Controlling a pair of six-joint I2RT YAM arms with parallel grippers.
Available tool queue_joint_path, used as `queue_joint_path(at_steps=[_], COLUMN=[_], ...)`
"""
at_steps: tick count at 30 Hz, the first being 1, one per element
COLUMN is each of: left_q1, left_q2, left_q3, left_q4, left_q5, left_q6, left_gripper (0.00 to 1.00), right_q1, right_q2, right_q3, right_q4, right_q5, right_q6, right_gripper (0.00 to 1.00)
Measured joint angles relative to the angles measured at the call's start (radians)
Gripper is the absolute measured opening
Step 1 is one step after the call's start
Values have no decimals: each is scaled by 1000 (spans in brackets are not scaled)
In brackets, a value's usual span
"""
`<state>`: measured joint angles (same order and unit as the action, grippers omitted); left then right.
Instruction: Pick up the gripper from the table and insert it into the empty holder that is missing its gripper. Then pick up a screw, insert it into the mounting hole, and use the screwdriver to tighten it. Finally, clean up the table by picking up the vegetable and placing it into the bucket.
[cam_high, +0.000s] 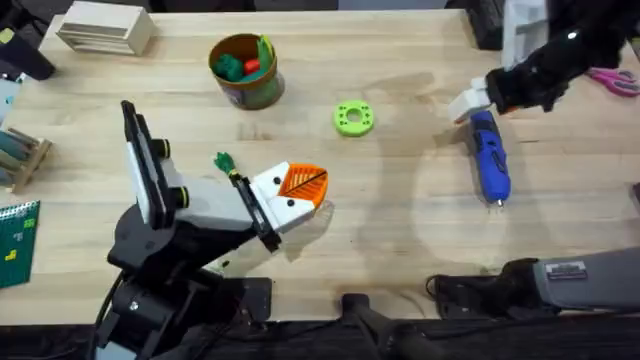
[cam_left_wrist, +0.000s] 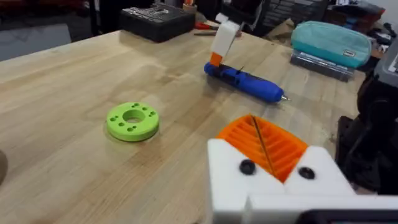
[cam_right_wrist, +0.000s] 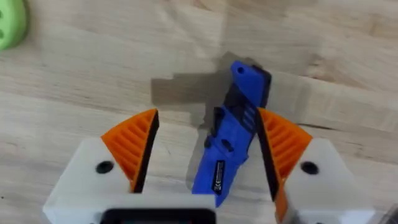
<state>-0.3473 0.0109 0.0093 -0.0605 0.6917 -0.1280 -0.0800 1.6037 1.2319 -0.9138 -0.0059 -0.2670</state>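
The blue screwdriver (cam_high: 490, 158) lies on the table (cam_high: 400, 220) at the right, its bit toward the front edge. My right gripper (cam_right_wrist: 207, 115) stands open astride the screwdriver's (cam_right_wrist: 227, 146) rear end. Its right pad is against the body and its left pad is apart from it. The left wrist view shows that gripper (cam_left_wrist: 222, 38) over the screwdriver (cam_left_wrist: 245, 79). My left gripper (cam_high: 298, 190) hovers mid-table, its orange pads (cam_left_wrist: 264, 142) pressed together with nothing between them. A small green vegetable (cam_high: 223, 160) lies beside the left arm. The bucket (cam_high: 245, 72) stands at the back, holding green and red produce.
A flat green ring (cam_high: 353, 118) lies between the bucket and the screwdriver. A wooden block stack (cam_high: 103, 28) sits at the back left and pink scissors (cam_high: 615, 80) at the far right. A teal pouch (cam_left_wrist: 329, 38) and a black case (cam_left_wrist: 155, 18) stand beyond the screwdriver.
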Motion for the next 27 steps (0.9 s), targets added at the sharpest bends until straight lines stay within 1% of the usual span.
queue_joint_path(at_steps=[5,11,16,21,27], left_q1=[0,0,0,0,0], left_q2=[0,0,0,0,0], left_q3=[0,0,0,0,0], left_q4=[0,0,0,0,0], left_q5=[0,0,0,0,0], left_q6=[0,0,0,0,0], left_gripper=[10,10,10,10,10], right_q1=[-15,-86,-137,-144,-143], right_q2=[66,99,101,111,177], right_q3=[0,0,0,0,0], right_q4=[-4,-25,-15,-1,1], right_q5=[-3,-3,-18,-51,-63], right_q6=[-8,-11,-11,-11,-11], right_gripper=[903,904,910,909,910])
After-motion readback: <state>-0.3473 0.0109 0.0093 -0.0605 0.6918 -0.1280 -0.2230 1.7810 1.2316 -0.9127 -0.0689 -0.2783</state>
